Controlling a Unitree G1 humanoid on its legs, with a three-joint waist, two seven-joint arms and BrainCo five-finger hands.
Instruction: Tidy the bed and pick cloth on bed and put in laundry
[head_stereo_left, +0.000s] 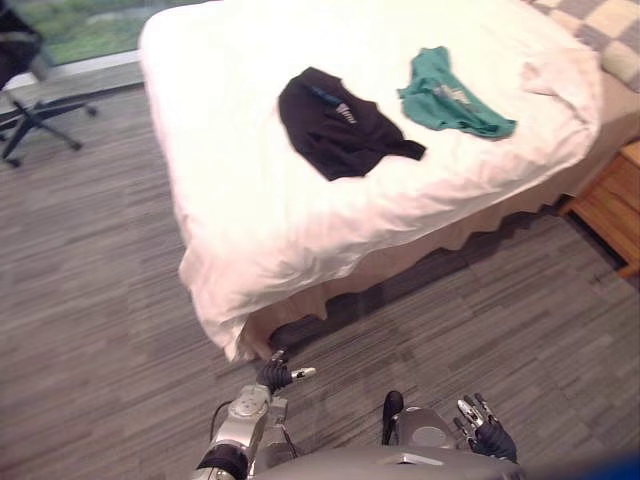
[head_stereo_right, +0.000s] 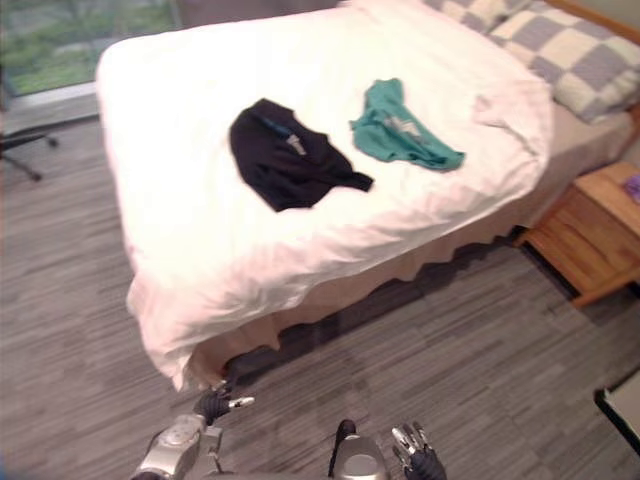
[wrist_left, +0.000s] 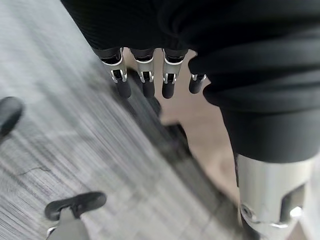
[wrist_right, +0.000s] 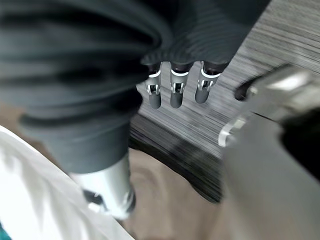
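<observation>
A black garment (head_stereo_left: 335, 125) lies crumpled near the middle of the bed's white duvet (head_stereo_left: 250, 220). A teal garment (head_stereo_left: 450, 95) lies to its right, apart from it. Both hands hang low over the floor beside the bed's near long side, well short of the clothes. My left hand (head_stereo_left: 275, 377) is open, its fingers (wrist_left: 145, 75) straight and holding nothing. My right hand (head_stereo_left: 485, 425) is open too, with straight fingers (wrist_right: 175, 90) over the grey floor and nothing in them.
The duvet hangs over the near corner of the bed (head_stereo_right: 170, 340), rumpled at its right edge. A wooden nightstand (head_stereo_right: 595, 235) stands at the right, checkered pillows (head_stereo_right: 560, 50) at the bed's head, and an office chair (head_stereo_left: 30, 110) at the far left by the window.
</observation>
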